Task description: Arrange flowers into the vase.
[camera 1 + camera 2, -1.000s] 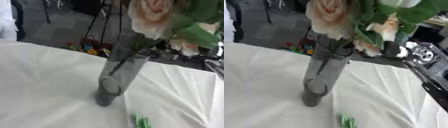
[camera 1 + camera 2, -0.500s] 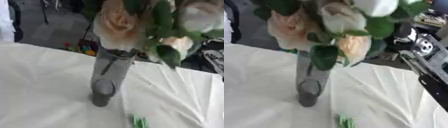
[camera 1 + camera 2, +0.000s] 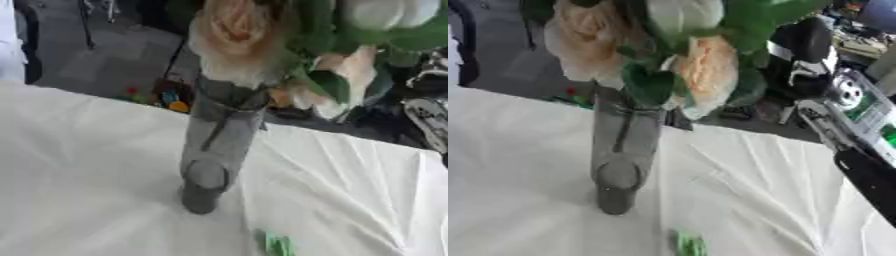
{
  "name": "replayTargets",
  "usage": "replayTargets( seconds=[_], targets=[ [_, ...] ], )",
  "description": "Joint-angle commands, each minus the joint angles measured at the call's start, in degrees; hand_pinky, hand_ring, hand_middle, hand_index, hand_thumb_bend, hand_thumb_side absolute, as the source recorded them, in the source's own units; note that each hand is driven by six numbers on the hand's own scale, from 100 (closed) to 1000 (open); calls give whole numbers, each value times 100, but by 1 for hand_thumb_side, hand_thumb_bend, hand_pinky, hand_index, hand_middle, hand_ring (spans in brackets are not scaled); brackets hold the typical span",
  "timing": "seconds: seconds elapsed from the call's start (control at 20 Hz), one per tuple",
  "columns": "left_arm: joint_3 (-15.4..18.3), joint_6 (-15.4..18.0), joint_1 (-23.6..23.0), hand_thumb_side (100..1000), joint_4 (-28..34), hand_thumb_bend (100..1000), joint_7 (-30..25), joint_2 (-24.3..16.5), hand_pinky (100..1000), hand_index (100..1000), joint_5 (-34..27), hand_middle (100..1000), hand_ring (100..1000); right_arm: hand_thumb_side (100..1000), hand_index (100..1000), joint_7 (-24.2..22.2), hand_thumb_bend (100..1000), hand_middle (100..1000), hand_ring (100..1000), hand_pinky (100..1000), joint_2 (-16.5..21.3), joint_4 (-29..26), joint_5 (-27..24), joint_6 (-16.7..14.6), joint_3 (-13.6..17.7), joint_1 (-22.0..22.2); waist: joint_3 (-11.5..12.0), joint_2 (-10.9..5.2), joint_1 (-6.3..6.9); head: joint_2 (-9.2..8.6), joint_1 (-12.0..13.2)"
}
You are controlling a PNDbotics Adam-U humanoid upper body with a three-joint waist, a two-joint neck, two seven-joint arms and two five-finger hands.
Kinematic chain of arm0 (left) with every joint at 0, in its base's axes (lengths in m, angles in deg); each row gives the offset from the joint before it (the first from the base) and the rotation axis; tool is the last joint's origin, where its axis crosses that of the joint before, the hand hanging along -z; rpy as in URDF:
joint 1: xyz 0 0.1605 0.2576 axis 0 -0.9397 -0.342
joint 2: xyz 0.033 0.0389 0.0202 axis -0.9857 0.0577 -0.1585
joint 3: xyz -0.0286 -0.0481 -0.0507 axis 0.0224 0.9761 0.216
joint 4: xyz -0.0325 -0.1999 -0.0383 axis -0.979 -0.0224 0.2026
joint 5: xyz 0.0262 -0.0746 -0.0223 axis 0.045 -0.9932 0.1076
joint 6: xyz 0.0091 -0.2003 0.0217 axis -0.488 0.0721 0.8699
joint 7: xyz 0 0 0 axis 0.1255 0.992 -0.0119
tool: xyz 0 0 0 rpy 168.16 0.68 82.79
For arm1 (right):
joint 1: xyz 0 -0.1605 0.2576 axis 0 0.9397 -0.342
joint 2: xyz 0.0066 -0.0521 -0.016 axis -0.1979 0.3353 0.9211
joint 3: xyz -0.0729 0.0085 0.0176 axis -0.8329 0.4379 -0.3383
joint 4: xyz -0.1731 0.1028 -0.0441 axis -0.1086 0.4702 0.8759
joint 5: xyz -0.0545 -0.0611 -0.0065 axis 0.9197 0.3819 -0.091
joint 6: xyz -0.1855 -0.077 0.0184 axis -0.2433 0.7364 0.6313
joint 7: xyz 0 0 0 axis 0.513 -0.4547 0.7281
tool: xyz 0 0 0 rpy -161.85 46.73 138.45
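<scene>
A tall grey see-through vase [image 3: 219, 145] stands on the white tablecloth [image 3: 79, 165]. Above its mouth, close to my eyes, hangs a bunch of flowers: a peach rose [image 3: 234, 37], a white rose [image 3: 682, 15], another peach rose [image 3: 708, 70] and green leaves [image 3: 651, 85]. A dark stem [image 3: 217, 131] shows inside the vase. My right arm [image 3: 802, 50], black with silver joints, comes in from the right behind the flowers; its hand is hidden by the leaves. My left hand shows in no view.
A small green scrap [image 3: 278, 244] lies on the cloth in front of the vase. The table's far edge runs behind the vase, with small colourful things [image 3: 166, 97] on the floor beyond. Cluttered equipment [image 3: 859, 95] stands at the right.
The bunch of flowers has moved to the left. The vase has tipped more upright.
</scene>
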Motion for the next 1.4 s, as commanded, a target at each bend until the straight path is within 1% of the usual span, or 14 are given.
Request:
replayTargets(
  seconds=[0.05, 0.55, 1.0, 1.4],
  targets=[
    [-17, 2, 21, 1000, 87, 100, -24, -72, 715, 937, -3, 878, 805, 1000, 1000, 71, 809, 1000, 1000, 1000, 278, 0, -54, -20, 105, -24, -29, -173, 46, -88, 40],
    [-2, -10, -1, 1000, 87, 100, -14, -84, 714, 937, -1, 879, 806, 1000, 1000, 239, 812, 1000, 1000, 1000, 395, -22, -171, -148, 220, 99, -68, -240, 33, -15, 56],
    [13, -14, -9, 1000, 87, 100, 5, -87, 714, 938, 11, 880, 807, 1000, 1000, 359, 811, 1000, 1000, 1000, 493, -44, -116, -236, 330, 332, -114, -249, 65, 7, 75],
    [37, -22, -37, 1000, 87, 100, 39, -87, 714, 938, 30, 880, 808, 1000, 1000, 377, 811, 1000, 1000, 1000, 505, 239, -54, -209, 332, 261, -174, -272, 129, 30, 86]
  ],
)
